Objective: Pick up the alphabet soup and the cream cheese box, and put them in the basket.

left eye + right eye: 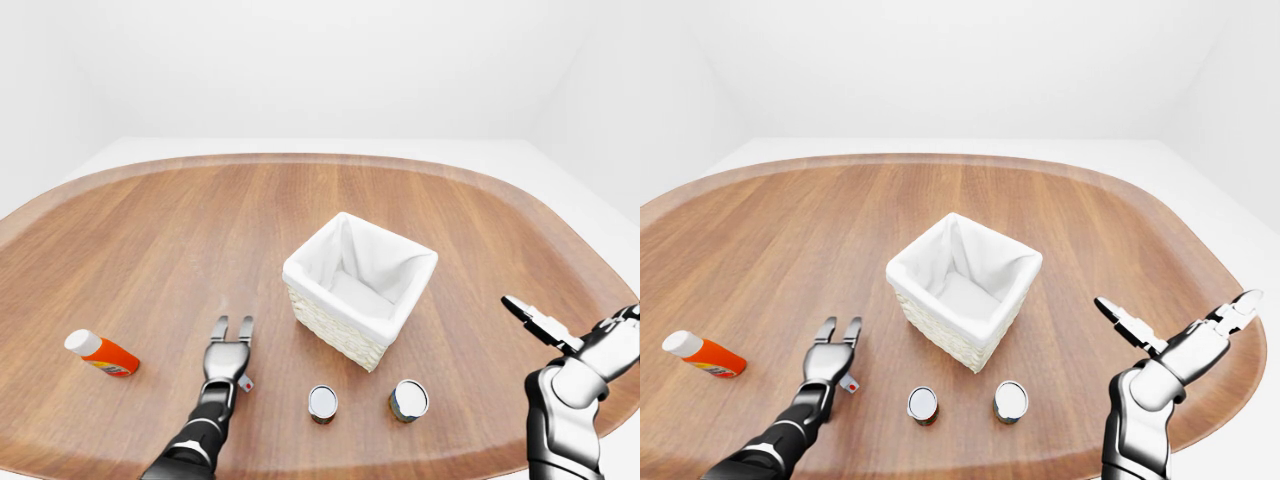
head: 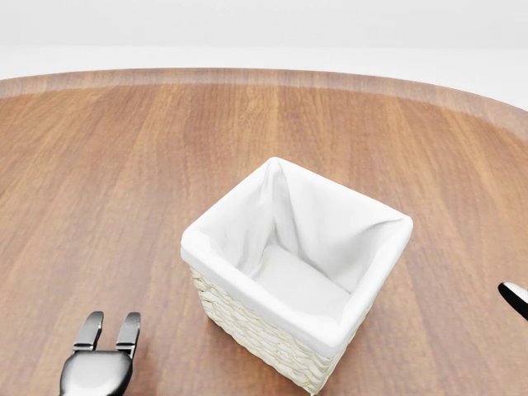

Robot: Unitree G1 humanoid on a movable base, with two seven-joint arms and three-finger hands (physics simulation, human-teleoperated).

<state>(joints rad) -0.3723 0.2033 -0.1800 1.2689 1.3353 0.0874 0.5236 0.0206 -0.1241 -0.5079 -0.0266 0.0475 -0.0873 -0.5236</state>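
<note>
The white-lined wicker basket stands mid-table and holds nothing. Two upright cans stand below it in the left-eye view, one to the left and one to the right; I cannot tell which is the alphabet soup. The cream cheese box is mostly hidden under my left hand. My left hand lies low over the table, left of the cans, fingers stretched out and open, holding nothing. A small red-and-white bit of the box shows by its wrist. My right hand hangs at the right of the basket, fingers spread wide and empty.
An orange bottle with a white cap lies on its side at the far left. The wooden table is oval, and its rim curves close behind my right hand. In the head view only a right fingertip shows.
</note>
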